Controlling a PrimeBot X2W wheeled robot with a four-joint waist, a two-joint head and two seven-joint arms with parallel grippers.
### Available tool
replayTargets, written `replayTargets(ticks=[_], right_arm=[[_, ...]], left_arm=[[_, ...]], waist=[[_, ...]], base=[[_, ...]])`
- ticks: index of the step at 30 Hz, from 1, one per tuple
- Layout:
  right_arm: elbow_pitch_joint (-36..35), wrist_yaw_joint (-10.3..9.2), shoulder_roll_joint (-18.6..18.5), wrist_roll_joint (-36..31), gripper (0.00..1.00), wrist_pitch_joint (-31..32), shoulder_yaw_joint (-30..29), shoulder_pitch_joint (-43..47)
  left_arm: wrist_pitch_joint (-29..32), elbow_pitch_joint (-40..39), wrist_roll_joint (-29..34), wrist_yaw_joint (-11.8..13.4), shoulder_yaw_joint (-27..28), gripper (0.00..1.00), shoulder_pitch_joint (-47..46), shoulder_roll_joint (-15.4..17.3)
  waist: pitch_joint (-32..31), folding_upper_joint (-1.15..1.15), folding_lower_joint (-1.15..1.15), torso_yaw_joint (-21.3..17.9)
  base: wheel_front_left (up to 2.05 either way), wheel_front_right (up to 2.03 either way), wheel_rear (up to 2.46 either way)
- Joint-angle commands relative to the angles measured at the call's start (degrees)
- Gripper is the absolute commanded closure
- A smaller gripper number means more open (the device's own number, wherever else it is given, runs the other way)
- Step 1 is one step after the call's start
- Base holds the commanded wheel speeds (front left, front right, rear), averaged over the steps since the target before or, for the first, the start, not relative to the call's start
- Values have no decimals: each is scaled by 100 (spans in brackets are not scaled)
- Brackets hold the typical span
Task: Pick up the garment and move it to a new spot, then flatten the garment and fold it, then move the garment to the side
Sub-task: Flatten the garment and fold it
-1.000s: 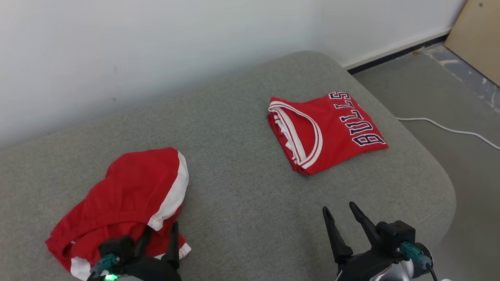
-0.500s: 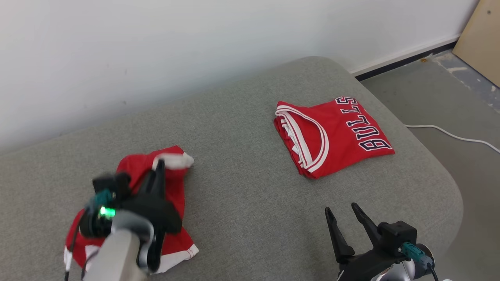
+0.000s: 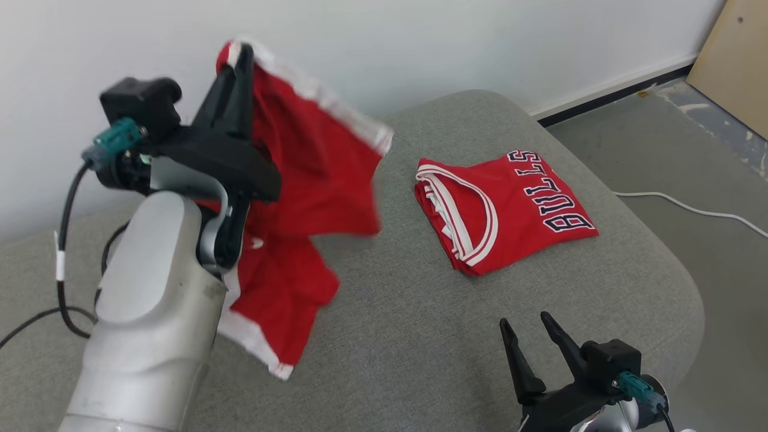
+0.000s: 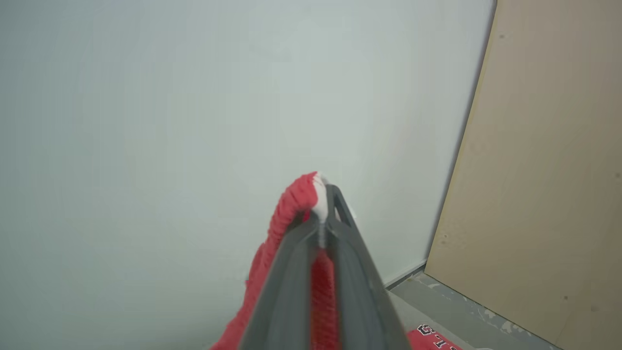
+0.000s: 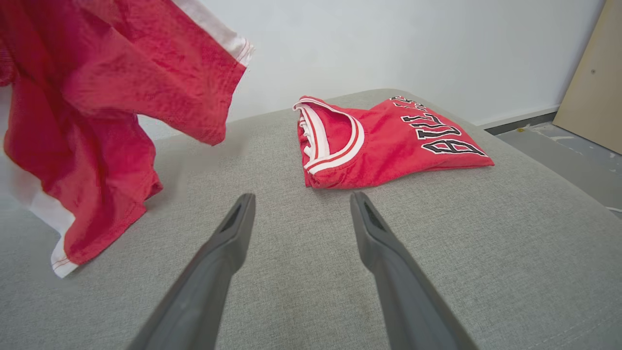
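The garment (image 3: 306,180) is red with white trim. It hangs in the air above the left part of the grey cushion (image 3: 390,324), its lower hem just over the surface. My left gripper (image 3: 237,57) is raised high and shut on the garment's white-edged top. In the left wrist view the left gripper (image 4: 323,194) pinches red and white cloth (image 4: 291,204) at its tips. My right gripper (image 3: 522,321) stands open low at the front right, empty. In the right wrist view the right gripper (image 5: 301,198) points over bare cushion, with the garment (image 5: 97,97) hanging to its left.
A folded red "BULLS" jersey (image 3: 510,204) lies on the cushion's right side, also seen as the jersey (image 5: 388,141). A white wall runs behind. On the floor to the right lie a white cable (image 3: 690,201) and a leaning wooden board (image 3: 732,54).
My left gripper closed on the garment where it lay crumpled on the cushion, then rose and lifted it into the air. The right gripper has stayed put.
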Motion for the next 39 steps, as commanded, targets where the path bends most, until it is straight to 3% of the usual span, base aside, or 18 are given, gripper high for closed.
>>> replayTargets(ticks=[1,5,10,14,18,25,36,37,38,39], right_arm=[[-3,-15,-3,-39,0,-32,-33,28],[-18,-15,-2,-38,0,-27,-98,102],[-81,-15,-2,-16,0,-8,-162,178],[-141,-15,-2,-38,0,32,-196,229],[-177,-15,-3,-20,0,48,-203,252],[-159,-15,-2,36,0,88,-125,234],[-158,-15,-4,-4,0,96,-125,218],[-162,-15,-3,-13,0,99,-138,232],[-166,-15,-3,-18,0,104,-146,244],[-169,-15,-3,-24,0,109,-157,255]], left_arm=[[-31,-24,-48,-54,-4,100,-50,-11],[20,-107,-230,-188,-201,100,267,-53],[428,-417,-580,-320,-850,100,1324,-30],[900,-986,-815,-324,-1613,100,2328,423],[1240,-1447,-837,-322,-1946,100,3041,1016],[1366,-1505,-350,86,-2030,100,3456,1714],[1042,-1145,-456,683,-1649,100,3554,1681],[992,-1145,-521,698,-1608,95,3576,1660],[942,-1170,-613,707,-1546,35,3621,1609],[871,-1200,-642,703,-1503,0,3659,1582]], waist=[[2,-1,0,24],[5,-1,0,194],[7,-1,0,527],[2,-1,0,813],[-6,-1,0,1063],[-18,-1,0,1272],[-40,-1,0,1202],[-46,-1,0,1200],[-53,-1,0,1201],[-61,-1,0,1204]], base=[[0,0,0],[0,0,0],[0,0,0],[0,0,0],[0,0,0],[0,0,0],[0,0,0],[0,0,0],[0,0,0],[0,0,0]])
